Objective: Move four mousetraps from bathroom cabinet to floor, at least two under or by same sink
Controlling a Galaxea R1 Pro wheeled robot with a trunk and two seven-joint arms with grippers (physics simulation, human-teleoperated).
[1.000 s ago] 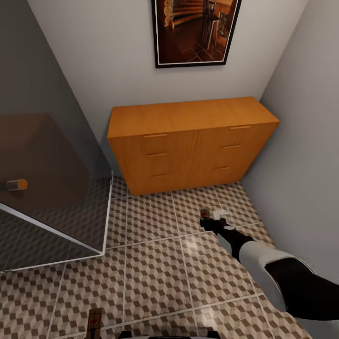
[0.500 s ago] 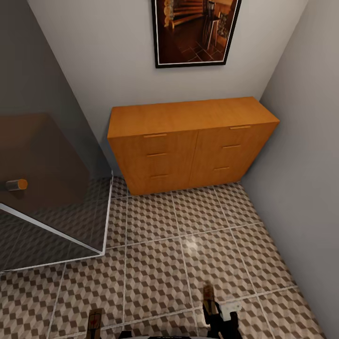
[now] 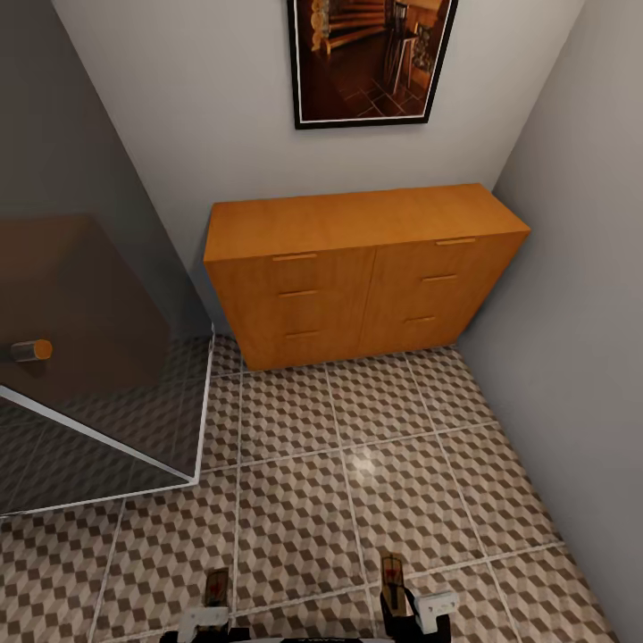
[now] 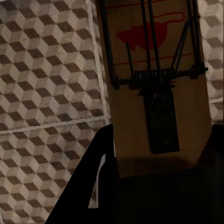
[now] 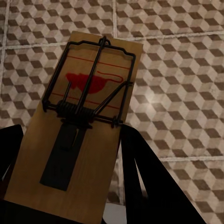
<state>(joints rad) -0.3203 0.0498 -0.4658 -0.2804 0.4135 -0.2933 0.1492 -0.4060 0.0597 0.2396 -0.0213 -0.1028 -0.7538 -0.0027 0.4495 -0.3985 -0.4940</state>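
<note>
A mousetrap (image 4: 154,93) is held in the left gripper (image 3: 207,616), pinched at its near end between the two dark fingers (image 4: 93,186). A second mousetrap (image 5: 77,135) is pinched the same way in the right gripper (image 3: 406,612). Both traps are seen low at the near edge of the head view, held above the bathroom floor (image 3: 295,500). The cabinet (image 3: 357,272) stands far off against the wall, with all its drawers shut.

The carrying step seems to be in hand: two traps are gripped and not yet put down. Next, a turn toward the sink is likely needed, and then the traps should be lowered flat onto the tiles and let go.

No words can be read. A red mouse shape and red lines are printed on each board.
</note>
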